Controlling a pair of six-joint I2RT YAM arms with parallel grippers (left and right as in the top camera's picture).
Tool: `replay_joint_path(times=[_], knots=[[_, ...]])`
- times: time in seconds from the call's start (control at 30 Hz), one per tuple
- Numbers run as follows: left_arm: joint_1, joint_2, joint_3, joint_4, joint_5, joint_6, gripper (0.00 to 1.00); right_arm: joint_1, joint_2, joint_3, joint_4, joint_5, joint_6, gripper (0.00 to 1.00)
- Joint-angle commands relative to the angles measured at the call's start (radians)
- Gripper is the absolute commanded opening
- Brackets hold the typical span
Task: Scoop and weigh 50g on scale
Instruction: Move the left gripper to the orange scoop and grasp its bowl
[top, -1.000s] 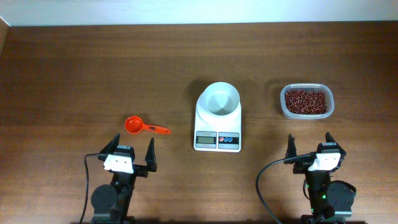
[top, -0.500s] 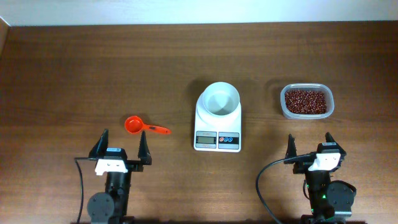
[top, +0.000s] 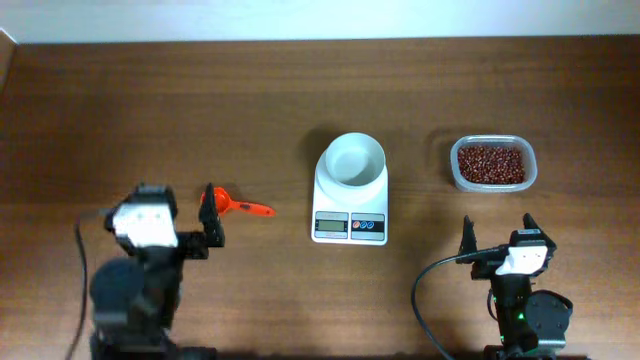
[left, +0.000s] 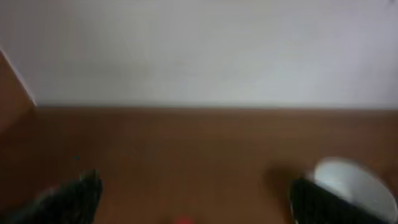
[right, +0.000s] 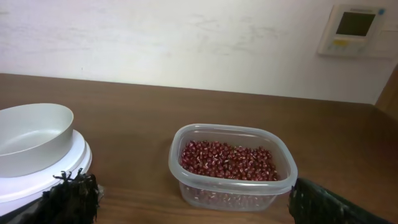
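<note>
The white scale (top: 350, 205) stands at mid-table with an empty white bowl (top: 351, 160) on it; the bowl also shows at the right of the blurred left wrist view (left: 351, 183) and at the left of the right wrist view (right: 28, 134). An orange scoop (top: 240, 206) lies left of the scale, handle pointing right. My left gripper (top: 185, 222) is raised beside the scoop, open and empty, one finger (top: 213, 222) overlapping the scoop's cup. My right gripper (top: 497, 235) rests open near the front edge, facing a clear tub of red-brown beans (right: 230, 162).
The bean tub (top: 492, 163) sits right of the scale, about a hand's width away. A pale wall runs behind the table's far edge. A cable loops beside the right arm base (top: 425, 290).
The left arm has risen from its resting place and swung left and forward to the scoop, still open. The right arm has not moved.
</note>
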Motion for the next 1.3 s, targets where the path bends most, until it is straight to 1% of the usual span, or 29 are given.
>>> replay_joint_path(times=[0.0,0.03,0.07,0.17,0.2,0.43,0.47,0.5,0.57,0.6,0.67,0.73,0.8,0.9,0.97,1.03,1.1,1.17,1.23,1.27], knots=[[0.004,0.189,0.195,-0.127,0.026,-0.022,0.99,-0.001,-0.008,-0.007,-0.002,-0.013,-0.003,0.99],[0.004,0.268,0.269,-0.196,0.097,-0.021,0.99,-0.001,-0.008,-0.007,-0.002,-0.014,-0.003,0.99],[0.004,0.309,0.306,-0.231,0.154,-0.021,0.99,-0.001,-0.008,-0.007,-0.002,-0.013,-0.003,0.99],[0.004,0.384,0.321,-0.256,0.365,-0.022,0.99,-0.001,-0.008,-0.007,-0.002,-0.013,-0.003,0.99],[0.004,0.400,0.321,-0.273,0.400,-0.022,0.99,-0.001,-0.008,-0.007,-0.002,-0.013,-0.003,0.99],[0.003,0.476,0.320,-0.297,0.398,-0.022,1.00,-0.001,-0.008,-0.007,-0.002,-0.013,-0.003,0.99],[0.003,0.493,0.320,-0.313,0.388,-0.024,0.97,-0.001,-0.008,-0.007,-0.002,-0.013,-0.003,0.99],[0.003,0.511,0.320,-0.326,0.351,-0.057,0.92,-0.001,-0.008,-0.007,-0.002,-0.013,-0.003,0.99],[0.003,0.574,0.320,-0.367,0.175,-0.250,0.90,-0.001,-0.008,-0.007,-0.002,-0.014,-0.003,0.99],[0.003,0.608,0.320,-0.389,0.095,-0.368,0.89,-0.001,-0.008,-0.007,-0.002,-0.013,-0.003,0.99],[0.003,0.665,0.320,-0.417,0.006,-0.541,0.89,-0.001,-0.008,-0.007,-0.002,-0.013,-0.003,0.99],[0.004,0.735,0.320,-0.430,-0.012,-0.701,0.85,-0.001,-0.008,-0.007,-0.002,-0.014,-0.003,0.99],[0.004,0.813,0.319,-0.439,-0.014,-0.828,0.76,-0.001,-0.008,-0.007,-0.002,-0.013,-0.003,0.99],[0.004,0.958,0.319,-0.438,-0.015,-1.043,0.74,-0.001,-0.008,-0.007,-0.002,-0.013,-0.003,0.99],[0.004,1.037,0.319,-0.439,-0.020,-1.125,0.68,-0.001,-0.008,-0.007,-0.002,-0.013,-0.003,0.99],[0.004,1.100,0.319,-0.439,-0.080,-1.180,0.64,-0.001,-0.008,-0.007,-0.002,-0.013,-0.003,0.99],[0.004,1.121,0.319,-0.438,-0.130,-1.221,0.63,-0.001,-0.008,-0.007,-0.002,-0.013,-0.003,0.99],[0.004,1.124,0.319,-0.430,-0.184,-1.237,0.61,-0.001,-0.008,-0.007,-0.002,-0.014,-0.003,0.99],[0.004,1.125,0.313,-0.413,-0.187,-1.237,0.52,-0.001,-0.008,-0.007,-0.002,-0.013,-0.003,0.99],[0.003,1.125,0.308,-0.404,-0.187,-1.237,0.52,-0.001,-0.008,-0.007,-0.002,-0.014,-0.003,0.99]])
